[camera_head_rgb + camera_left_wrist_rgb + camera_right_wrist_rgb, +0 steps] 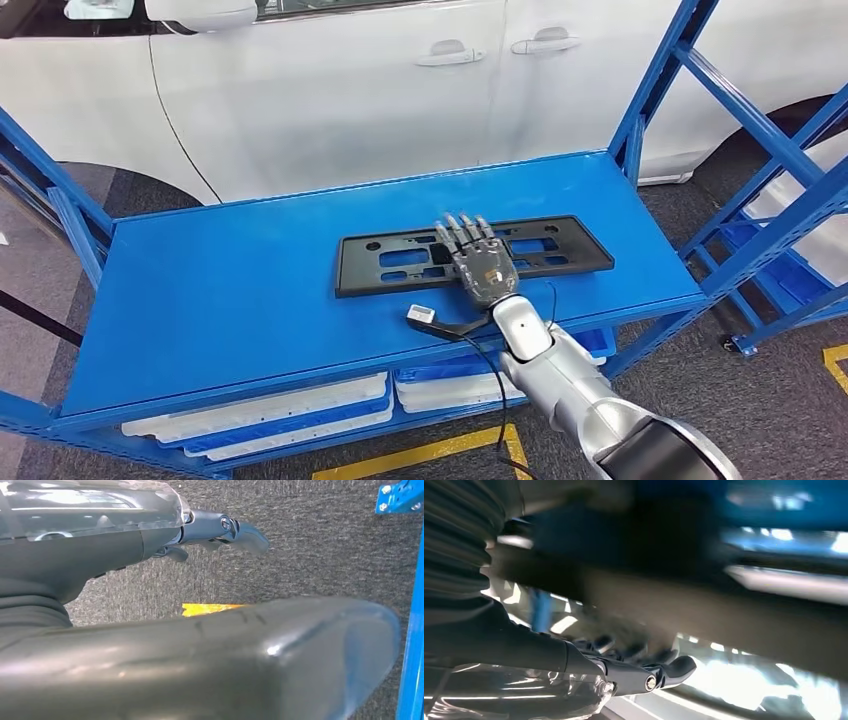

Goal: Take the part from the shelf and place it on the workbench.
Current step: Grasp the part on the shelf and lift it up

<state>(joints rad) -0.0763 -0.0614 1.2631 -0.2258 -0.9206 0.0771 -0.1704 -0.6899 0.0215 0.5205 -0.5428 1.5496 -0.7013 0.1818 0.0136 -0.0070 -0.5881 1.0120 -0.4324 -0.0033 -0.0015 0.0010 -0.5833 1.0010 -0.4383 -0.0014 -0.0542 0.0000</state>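
The robot's right hand [481, 262] lies flat with its fingers spread on top of the long black part [400, 262], which lies on the blue shelf [220, 300] under that hand, but I cannot tell if it really has hold of it.

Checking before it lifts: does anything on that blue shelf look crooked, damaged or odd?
Nothing stands out. The black part lies flat on the shelf, roughly square to its edges, no visible damage. The right hand is over its middle.
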